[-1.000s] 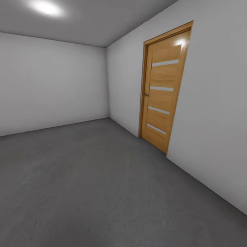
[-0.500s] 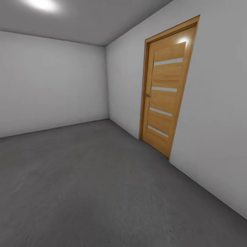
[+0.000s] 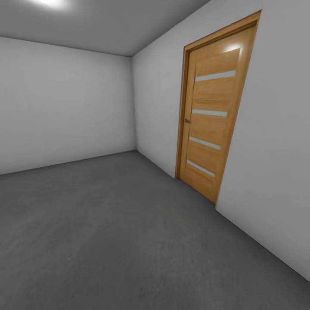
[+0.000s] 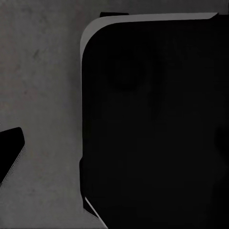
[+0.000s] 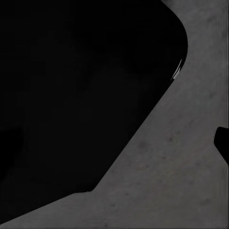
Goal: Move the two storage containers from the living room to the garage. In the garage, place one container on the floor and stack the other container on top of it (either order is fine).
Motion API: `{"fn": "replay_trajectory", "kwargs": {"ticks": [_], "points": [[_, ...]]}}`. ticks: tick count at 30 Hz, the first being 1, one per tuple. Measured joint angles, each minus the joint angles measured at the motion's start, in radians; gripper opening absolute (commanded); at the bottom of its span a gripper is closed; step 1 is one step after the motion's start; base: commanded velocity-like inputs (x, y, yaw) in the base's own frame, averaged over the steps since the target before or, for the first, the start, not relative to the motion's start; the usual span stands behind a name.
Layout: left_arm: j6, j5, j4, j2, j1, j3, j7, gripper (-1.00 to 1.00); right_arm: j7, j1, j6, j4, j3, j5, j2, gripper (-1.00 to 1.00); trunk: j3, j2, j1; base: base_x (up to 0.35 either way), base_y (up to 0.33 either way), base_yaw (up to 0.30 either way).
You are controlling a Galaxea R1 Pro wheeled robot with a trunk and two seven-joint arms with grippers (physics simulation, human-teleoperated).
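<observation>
Nearest to you, both wrist views look down on the dark grey concrete floor, mottled and matte. In the left wrist view a large black rounded body with a thin pale edge blocks most of the frame, and a small black tip pokes in at the edge. In the right wrist view a similar black mass covers much of the picture, with another small dark tip at the border. You cannot tell from either view whether the left or the right gripper is open, closed or holding anything; the fingers are too dark and cut off to read.

Your head view gives the room instead: one stretch of grey floor running away from you, two plain white walls meeting at a far corner, and one wooden door set in the right-hand wall. The door is shut, has four pale horizontal strips, and a small handle on its left edge. One ceiling light glows at the upper left. This is the garage.
</observation>
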Motion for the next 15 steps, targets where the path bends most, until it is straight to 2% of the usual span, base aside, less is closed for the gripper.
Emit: {"fn": "replay_trajectory", "kwargs": {"ticks": [15], "points": [[0.0, 0.0, 0.0, 0.0, 0.0, 0.0, 0.0, 1.0, 0.0, 0.0, 0.0, 0.0, 0.0, 0.0, 0.0, 1.0, 0.0, 0.0, 0.0, 0.324, 0.0, 0.0]]}}
